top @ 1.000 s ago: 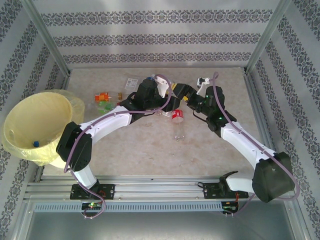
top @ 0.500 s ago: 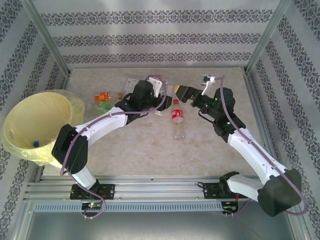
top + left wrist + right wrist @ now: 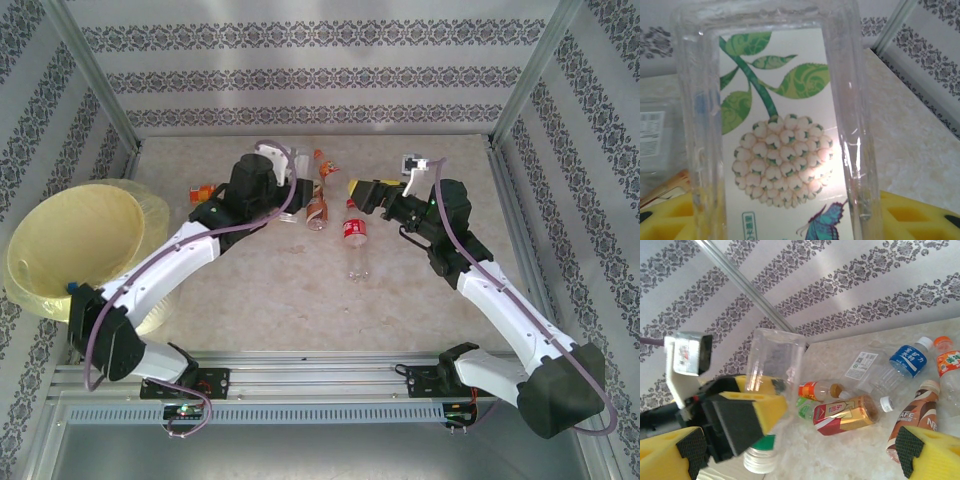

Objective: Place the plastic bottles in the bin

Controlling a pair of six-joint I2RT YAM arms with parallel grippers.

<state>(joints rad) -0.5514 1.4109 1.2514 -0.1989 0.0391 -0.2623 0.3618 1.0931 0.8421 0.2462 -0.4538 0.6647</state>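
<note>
My left gripper (image 3: 288, 187), pinching a clear bottle (image 3: 785, 125), has swung toward the worktop's (image 3: 300, 290) left edge. Right gripper (image 3: 800, 450) stays spread wide.

– What were the walls like?
– Papered. The wallpaper (image 3: 300, 60) was white with grey bands, and rows of dark floral ornament ran level across the back and both side walls.
– Any frame around it?
– A silver metal post (image 3: 98, 85) leaned up from the far left corner, and a second post (image 3: 526, 85) stood at the far right.
– And the worktop?
– The worktop (image 3: 300, 300) was pale beige, mottled like stone, with soft even light and a faint sheen towards the back. A slotted aluminium rail (image 3: 320, 372) ran along its near edge, and a plain grey metal panel (image 3: 320, 450) lay in front of that.
</note>
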